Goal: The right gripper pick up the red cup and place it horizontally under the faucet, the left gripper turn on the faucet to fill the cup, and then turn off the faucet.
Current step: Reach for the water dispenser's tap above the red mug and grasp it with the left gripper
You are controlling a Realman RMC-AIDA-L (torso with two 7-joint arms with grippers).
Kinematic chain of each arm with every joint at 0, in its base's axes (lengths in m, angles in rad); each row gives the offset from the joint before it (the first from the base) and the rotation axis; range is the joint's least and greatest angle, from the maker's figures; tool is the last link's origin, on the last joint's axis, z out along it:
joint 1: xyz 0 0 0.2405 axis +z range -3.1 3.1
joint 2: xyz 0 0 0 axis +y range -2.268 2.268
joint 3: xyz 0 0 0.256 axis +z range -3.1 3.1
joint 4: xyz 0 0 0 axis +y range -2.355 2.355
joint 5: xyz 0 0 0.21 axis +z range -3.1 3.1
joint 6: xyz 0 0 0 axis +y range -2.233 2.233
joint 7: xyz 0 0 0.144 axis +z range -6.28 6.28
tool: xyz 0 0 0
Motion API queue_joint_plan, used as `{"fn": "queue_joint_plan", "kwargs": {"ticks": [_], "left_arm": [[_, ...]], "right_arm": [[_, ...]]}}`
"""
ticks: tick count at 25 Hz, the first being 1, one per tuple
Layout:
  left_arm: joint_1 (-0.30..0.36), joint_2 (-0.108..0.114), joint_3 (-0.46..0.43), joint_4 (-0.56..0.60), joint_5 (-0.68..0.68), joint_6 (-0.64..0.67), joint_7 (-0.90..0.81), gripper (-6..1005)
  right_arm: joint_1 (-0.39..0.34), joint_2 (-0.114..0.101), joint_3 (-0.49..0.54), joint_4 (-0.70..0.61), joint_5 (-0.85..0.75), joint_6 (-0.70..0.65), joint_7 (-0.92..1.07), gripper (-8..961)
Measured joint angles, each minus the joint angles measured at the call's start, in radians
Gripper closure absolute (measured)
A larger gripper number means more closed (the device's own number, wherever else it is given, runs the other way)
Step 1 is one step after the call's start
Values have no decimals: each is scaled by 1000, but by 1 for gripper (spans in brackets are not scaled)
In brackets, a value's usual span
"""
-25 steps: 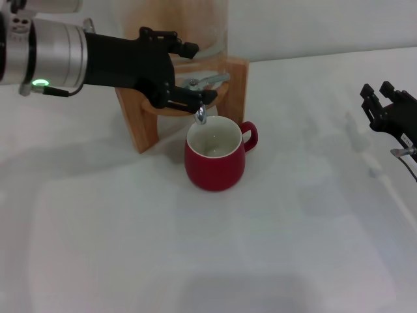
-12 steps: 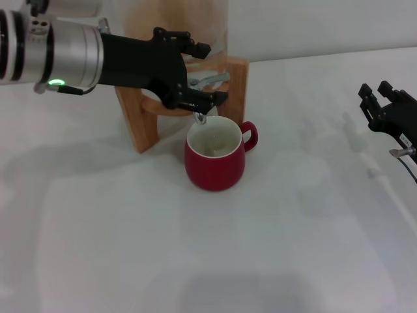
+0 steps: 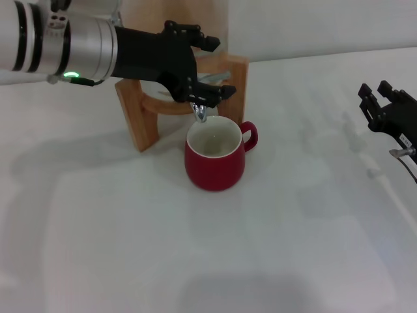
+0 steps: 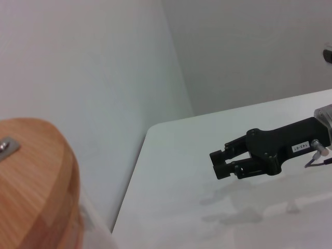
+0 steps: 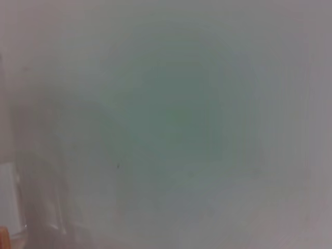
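My left gripper (image 3: 195,81) reaches across the wooden stand (image 3: 140,120), fingers spread around the faucet (image 3: 201,112); whether they press its lever is, I judge, unclear from here. The red cup (image 3: 215,156) stands upright at the table's centre, rim directly below the spout at its 12 o'clock. My right gripper (image 3: 384,111) is parked at 3 o'clock, fingers apart, holding nothing. Risks: a late lever closure overfills the cup; a slipping finger knocks the spout or nudges the stand, sending water past the rim.
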Motion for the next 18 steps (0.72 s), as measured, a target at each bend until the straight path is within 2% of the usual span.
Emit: {"fn": "queue_joint_plan", "kwargs": {"ticks": [9, 18], "left_arm": [[3, -3, 23, -1, 0, -2, -2, 133], [7, -5, 93, -3, 0, -27, -9, 139]], "right_arm": [[-1, 0, 0, 0, 0, -12, 0, 573], [-7, 0, -2, 1, 0, -22, 2, 573]]}}
